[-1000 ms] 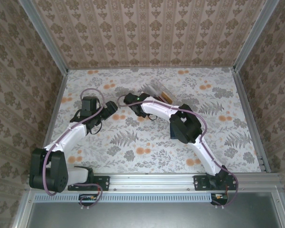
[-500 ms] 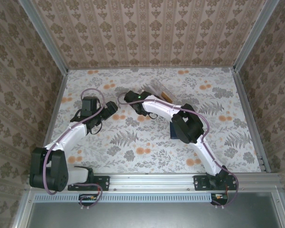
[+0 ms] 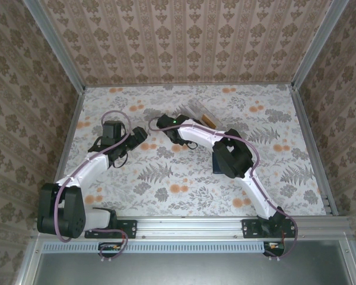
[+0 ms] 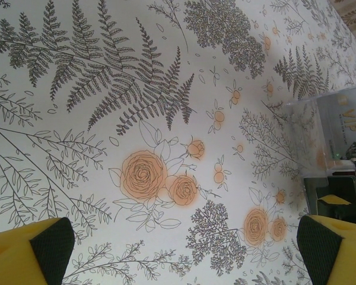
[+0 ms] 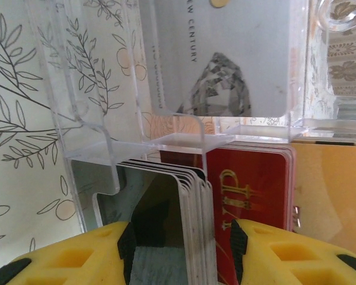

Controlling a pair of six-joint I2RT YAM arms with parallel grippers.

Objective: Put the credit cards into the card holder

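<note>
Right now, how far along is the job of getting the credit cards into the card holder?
Done: several cards are in the holder. The red plastic VIP card, orange card and pale grey card stack all sit in the clear plastic box. In hand: the right claw straddles the pale stack, jaws apart, not gripping. The left claw hangs open over the floral table.

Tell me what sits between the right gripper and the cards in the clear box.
Nothing visible does. The right gripper has its jaws open on either side of the grey card stack. The walls of the clear box stand beside the stack, not in front.
</note>
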